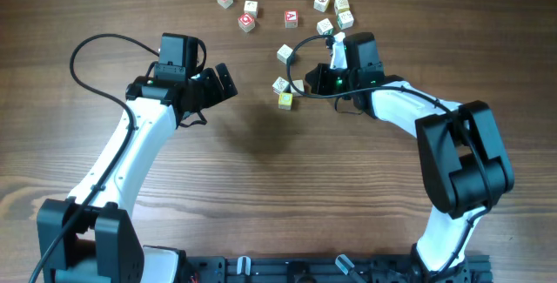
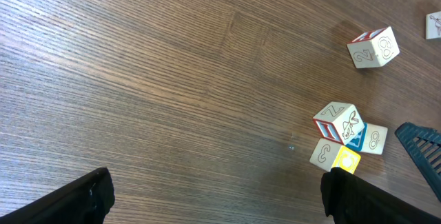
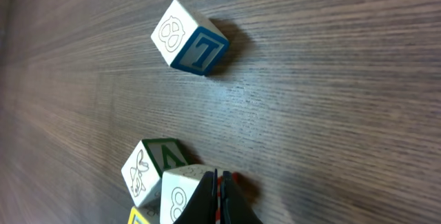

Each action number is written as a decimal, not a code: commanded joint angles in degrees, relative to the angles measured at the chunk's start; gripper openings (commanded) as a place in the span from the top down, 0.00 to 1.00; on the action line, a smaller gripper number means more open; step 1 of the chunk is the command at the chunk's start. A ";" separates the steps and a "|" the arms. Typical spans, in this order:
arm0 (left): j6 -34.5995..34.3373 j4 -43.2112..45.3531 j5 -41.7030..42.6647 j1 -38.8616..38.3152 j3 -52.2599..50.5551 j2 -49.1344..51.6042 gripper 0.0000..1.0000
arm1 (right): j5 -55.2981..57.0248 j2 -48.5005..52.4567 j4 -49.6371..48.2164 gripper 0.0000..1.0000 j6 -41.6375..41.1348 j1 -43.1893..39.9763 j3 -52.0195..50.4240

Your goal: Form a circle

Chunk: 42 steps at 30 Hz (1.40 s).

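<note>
Right tool (image 3: 219, 182) closed, covering letter cube (image 3: 180, 193) corner; yellow cube (image 3: 140, 218) cropped.

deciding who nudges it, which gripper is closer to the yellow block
Right. The right gripper, fingers shut, is at the small cluster that includes the yellow block; the left gripper, open, sits apart from it across bare table.

A brown wood-grain counter (image 1: 261, 187) fills the whole view under soft, even light, its darker streaks running side to side, a faint sheen on the surface.
</note>
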<state>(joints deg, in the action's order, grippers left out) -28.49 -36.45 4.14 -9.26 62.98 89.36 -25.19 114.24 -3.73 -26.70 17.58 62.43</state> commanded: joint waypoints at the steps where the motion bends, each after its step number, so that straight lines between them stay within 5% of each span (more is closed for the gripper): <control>1: 1.09 0.00 -0.59 0.15 -0.04 -0.07 0.00 | 1.42 2.03 -0.50 0.95 0.04 0.09 0.55; 42: 1.09 0.00 -0.59 0.15 -0.04 -0.07 0.00 | -3.37 2.99 -3.37 0.95 2.75 0.74 0.55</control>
<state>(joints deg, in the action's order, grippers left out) -28.47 -36.45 4.14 -9.26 63.00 89.36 -27.00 116.29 -6.70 -25.19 17.98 62.43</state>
